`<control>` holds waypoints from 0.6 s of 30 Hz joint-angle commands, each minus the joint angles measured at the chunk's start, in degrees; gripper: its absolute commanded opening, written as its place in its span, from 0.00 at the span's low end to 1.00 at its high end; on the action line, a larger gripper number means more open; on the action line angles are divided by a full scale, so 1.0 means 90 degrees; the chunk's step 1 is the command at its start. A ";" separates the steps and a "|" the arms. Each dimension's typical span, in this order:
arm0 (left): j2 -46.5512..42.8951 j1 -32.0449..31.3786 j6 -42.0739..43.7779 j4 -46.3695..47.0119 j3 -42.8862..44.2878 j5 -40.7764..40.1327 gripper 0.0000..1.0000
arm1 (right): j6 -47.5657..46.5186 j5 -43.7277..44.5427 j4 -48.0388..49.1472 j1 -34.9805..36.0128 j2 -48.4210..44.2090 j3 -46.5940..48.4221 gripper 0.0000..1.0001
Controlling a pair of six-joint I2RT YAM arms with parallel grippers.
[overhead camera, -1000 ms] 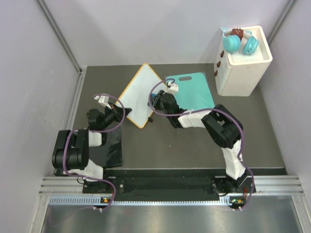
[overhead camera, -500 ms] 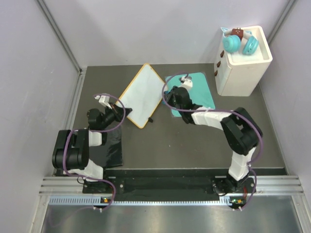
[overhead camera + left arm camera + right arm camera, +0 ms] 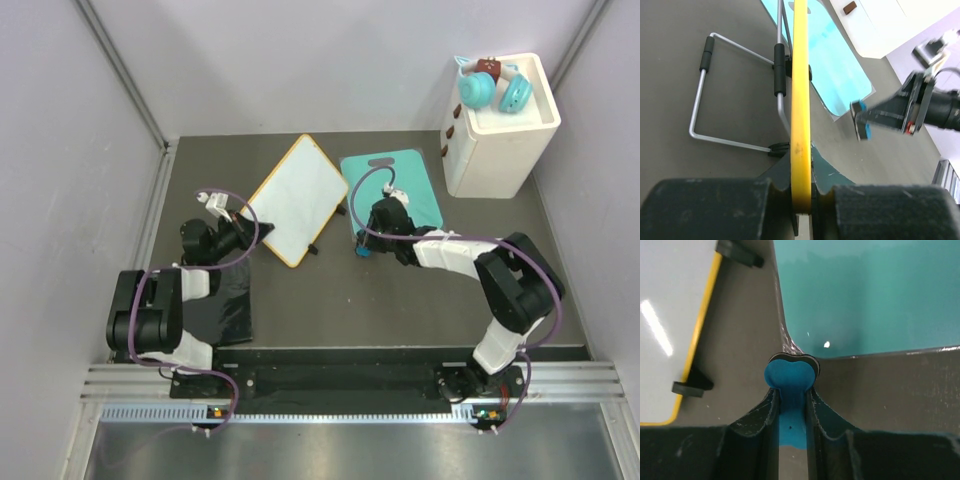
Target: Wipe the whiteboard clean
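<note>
Bare table (image 3: pixel 400 305) is left open at the near side; the narrow strip between the whiteboard (image 3: pixel 296 199) and the teal cutting board (image 3: pixel 410 190) is bare too, with the right gripper (image 3: pixel 364 245) clamping a blue eraser (image 3: pixel 790 377) at the teal board's near left corner.

Dark grey tabletop (image 3: pixel 400 300) w/ pale lilac walls (image 3: pixel 300 70), white cabinet (image 3: pixel 500 155) rear-R corner.

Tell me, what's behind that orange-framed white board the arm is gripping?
A bent wire stand with black sleeves, joined to the frame of the whiteboard, shows in the left wrist view. From above, the board covers the stand; only small black clips peek out at its edge.
</note>
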 commanded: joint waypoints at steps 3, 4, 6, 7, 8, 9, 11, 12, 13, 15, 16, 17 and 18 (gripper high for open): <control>-0.0501 -0.0130 0.0086 -0.0415 0.0057 0.0054 0.00 | -0.0063 -0.0616 -0.0218 0.0044 0.0075 -0.0197 0.00; -0.0501 -0.0139 0.0076 -0.0483 0.0087 0.0044 0.00 | -0.0102 -0.0761 -0.0248 0.0044 0.0163 -0.0177 0.00; -0.0443 -0.0130 0.0028 -0.0503 0.0135 0.0063 0.01 | -0.0131 -0.0899 -0.0249 0.0053 0.0222 -0.0187 0.02; -0.0433 -0.0120 0.0018 -0.0513 0.0145 0.0063 0.02 | -0.0170 -0.0938 -0.0229 0.0044 0.0290 -0.0216 0.07; -0.0404 -0.0130 -0.0021 -0.0523 0.0145 0.0054 0.05 | -0.0199 -0.1093 -0.0229 0.0053 0.0310 -0.0226 0.10; -0.0413 -0.0139 -0.0021 -0.0533 0.0155 0.0054 0.06 | -0.0229 -0.1172 -0.0132 0.0044 0.0339 -0.0245 0.16; -0.0384 -0.0130 -0.0002 -0.0610 0.0184 0.0063 0.15 | -0.0287 -0.1387 -0.0083 0.0044 0.0368 -0.0323 0.32; -0.0394 -0.0120 0.0027 -0.0650 0.0204 0.0073 0.18 | -0.0287 -0.1436 0.0024 0.0053 0.0359 -0.0410 0.36; -0.0394 -0.0130 0.0047 -0.0679 0.0204 0.0073 0.20 | -0.0258 -0.1475 0.0092 0.0044 0.0339 -0.0469 0.42; -0.0413 -0.0130 0.0105 -0.0757 0.0223 0.0063 0.25 | -0.0239 -0.1456 0.0142 0.0044 0.0271 -0.0577 0.46; -0.0423 -0.0130 0.0106 -0.0796 0.0233 0.0054 0.26 | -0.0239 -0.1437 0.0152 0.0044 0.0261 -0.0587 0.48; -0.0443 -0.0120 0.0106 -0.0816 0.0243 0.0044 0.26 | -0.0229 -0.1427 0.0152 0.0044 0.0222 -0.0606 0.49; -0.0443 -0.0130 0.0115 -0.0816 0.0243 0.0034 0.27 | -0.0239 -0.1427 0.0152 0.0044 0.0212 -0.0607 0.49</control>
